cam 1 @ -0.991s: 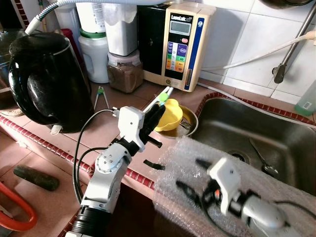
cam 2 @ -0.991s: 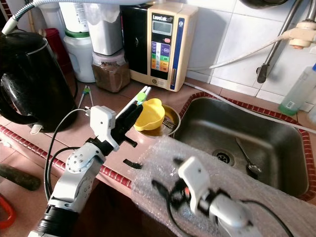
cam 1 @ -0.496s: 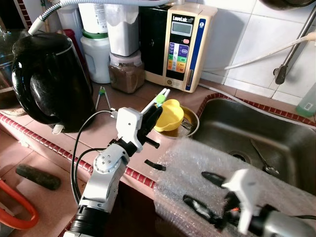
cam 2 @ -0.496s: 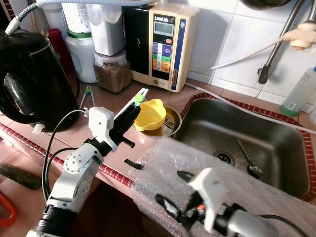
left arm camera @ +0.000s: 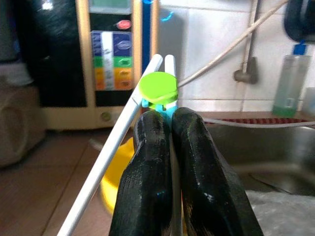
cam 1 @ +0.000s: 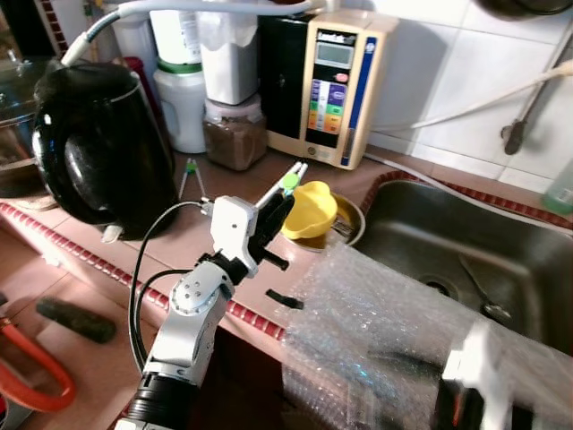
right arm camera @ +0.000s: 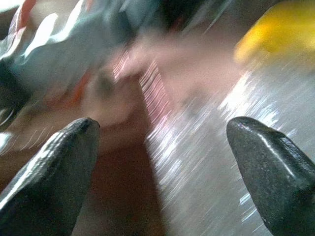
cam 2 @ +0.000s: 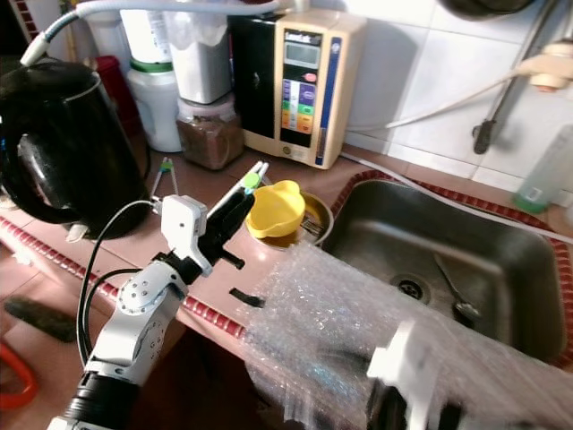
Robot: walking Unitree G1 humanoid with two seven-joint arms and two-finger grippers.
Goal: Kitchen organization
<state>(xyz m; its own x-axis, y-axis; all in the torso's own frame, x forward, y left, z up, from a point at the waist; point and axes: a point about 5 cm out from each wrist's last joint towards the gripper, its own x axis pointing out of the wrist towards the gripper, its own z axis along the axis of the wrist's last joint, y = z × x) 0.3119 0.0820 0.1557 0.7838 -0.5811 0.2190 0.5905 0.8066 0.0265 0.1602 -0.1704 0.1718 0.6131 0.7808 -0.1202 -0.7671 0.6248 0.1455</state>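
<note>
Left hand (cam 1: 279,208) clenched on training chopsticks (cam 1: 288,182), long axis pointing far-right over yellow cup (cam 1: 309,210); right hand (right arm camera: 162,147) released, blurred, near bubble wrap (cam 1: 376,313).

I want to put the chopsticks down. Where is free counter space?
Bare counter lies between the black kettle and the yellow cup. The back row by the water machine is crowded, and bubble wrap covers the front edge.

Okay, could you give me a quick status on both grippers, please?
Left gripper shut on training chopsticks, held over the counter beside the yellow cup. Right gripper open, blurred. Bubble wrap draped over the sink edge.
</note>
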